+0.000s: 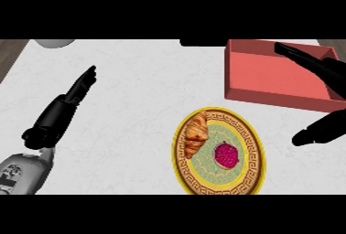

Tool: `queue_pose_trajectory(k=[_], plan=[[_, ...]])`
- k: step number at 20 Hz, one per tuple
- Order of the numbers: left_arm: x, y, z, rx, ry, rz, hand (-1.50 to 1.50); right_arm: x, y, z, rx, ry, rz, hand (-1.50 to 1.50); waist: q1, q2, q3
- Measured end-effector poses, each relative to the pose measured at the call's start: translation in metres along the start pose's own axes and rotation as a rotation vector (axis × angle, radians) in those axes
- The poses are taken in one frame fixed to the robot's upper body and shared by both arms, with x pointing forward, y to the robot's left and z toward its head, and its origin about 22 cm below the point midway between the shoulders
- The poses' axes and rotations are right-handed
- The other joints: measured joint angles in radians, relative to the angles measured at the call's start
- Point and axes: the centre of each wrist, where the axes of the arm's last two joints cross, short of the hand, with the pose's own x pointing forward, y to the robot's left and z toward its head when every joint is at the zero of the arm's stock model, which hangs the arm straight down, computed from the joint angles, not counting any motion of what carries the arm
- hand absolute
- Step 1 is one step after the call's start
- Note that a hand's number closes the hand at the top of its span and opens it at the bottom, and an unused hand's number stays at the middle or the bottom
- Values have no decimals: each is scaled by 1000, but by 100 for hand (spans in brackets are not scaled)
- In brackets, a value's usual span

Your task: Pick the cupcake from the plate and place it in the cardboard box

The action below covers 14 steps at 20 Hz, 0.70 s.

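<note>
A: Red was what caught my eye first. The cardboard box [283, 75] sat at the counter's far right, with nothing visible in the part of it that showed, and the right hand [324, 100] was spread wide, fingers reaching over the box's right side and the thumb pointing down toward the counter. It held nothing.

B: And the cupcake [227, 155]?

A: On the plate [251, 151], pink-topped, beside a croissant [194, 133] (the two lay close, perhaps not quite touching). I judged the pick had not yet begun.

B: So the next move?

A: The right hand would have needed to come back toward the plate and down, then close its fingers around the cupcake without nudging the croissant.

B: The left hand [71, 98]?

A: Resting at the left, fingers straight, nothing in it.

B: Any writing?

A: None that I could read; the plate's rim carried only a key-pattern border.
</note>
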Motion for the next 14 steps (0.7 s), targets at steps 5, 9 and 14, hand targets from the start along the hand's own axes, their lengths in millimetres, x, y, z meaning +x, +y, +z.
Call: queue_pose_trajectory(k=[5,9,14], plan=[[0,-4,-4,-11,1,5,0,12,-8,-7,176,-13,168,-150,3,-2,-1],[-2,-5,-2,-11,1,6,0,36,1,-20,361,17,303,-150,-2,-7,-2],[-6,-2,5,-7,12,8,0,70,30,-29,536,51,434,-150,-10,-10,-3]])
